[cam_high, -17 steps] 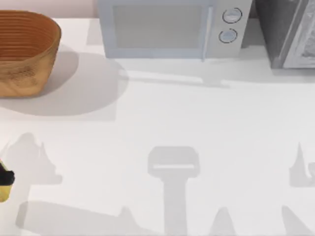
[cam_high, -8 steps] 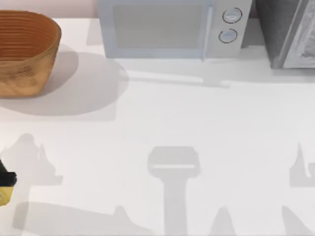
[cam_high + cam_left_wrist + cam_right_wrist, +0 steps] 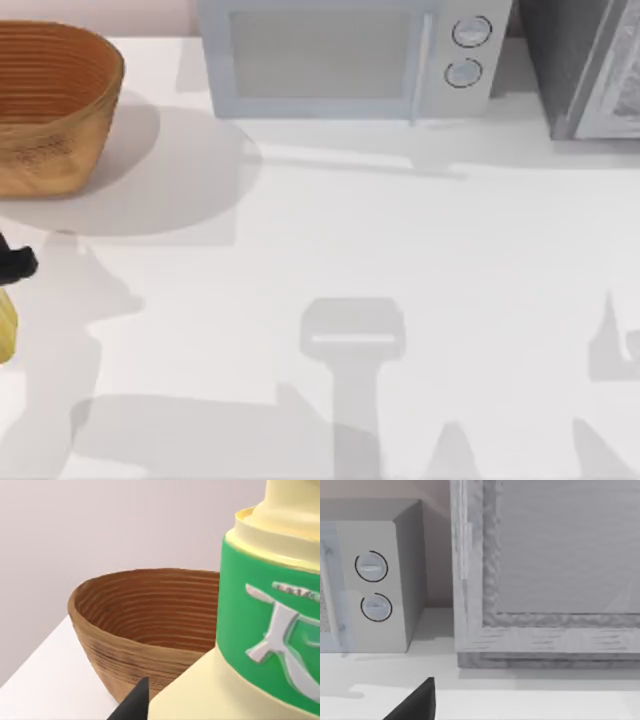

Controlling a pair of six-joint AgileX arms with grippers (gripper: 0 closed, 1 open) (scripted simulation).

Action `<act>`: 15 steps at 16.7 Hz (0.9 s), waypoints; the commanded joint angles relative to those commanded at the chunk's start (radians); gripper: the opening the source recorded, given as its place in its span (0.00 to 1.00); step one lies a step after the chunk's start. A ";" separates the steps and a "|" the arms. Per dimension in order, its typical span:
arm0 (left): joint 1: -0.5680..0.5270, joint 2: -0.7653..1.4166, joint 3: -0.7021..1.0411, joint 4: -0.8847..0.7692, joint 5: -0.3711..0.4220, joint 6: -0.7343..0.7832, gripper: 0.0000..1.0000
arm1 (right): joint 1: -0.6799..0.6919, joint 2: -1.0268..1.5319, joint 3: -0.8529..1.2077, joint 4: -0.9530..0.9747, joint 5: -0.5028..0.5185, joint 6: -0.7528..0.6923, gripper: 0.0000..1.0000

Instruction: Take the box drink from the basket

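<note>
Box drink [image 3: 5, 325]: at the far-left edge of the top view, nearer than the basket and outside it; a pale yellow sliver shows there. In the left wrist view the box drink [image 3: 260, 630] sits close to the camera, cream body with a green band bearing a white mark.
Left gripper [image 3: 12, 264]: at the left edge of the table, a dark part just above the drink; one dark fingertip [image 3: 132, 705] lies beside the drink's body. Fingers closed around the box drink.
Basket [image 3: 50, 105]: far left of the table, upright, tan outside, ribbed inside; apart from the drink. Its ribbed interior [image 3: 150, 615] appears bare.
Microwave [image 3: 345, 58]: far centre, door shut, two round dials on its right.
Grey cabinet [image 3: 585, 65]: far right, beside the microwave.
Right gripper: one dark fingertip [image 3: 415, 702] over the white table [image 3: 400, 260] near the cabinet; whether its fingers are open or closed I cannot tell.
</note>
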 joint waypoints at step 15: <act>-0.685 1.239 0.712 0.528 -1.176 -0.055 0.00 | 0.000 0.000 0.000 0.000 0.000 0.000 1.00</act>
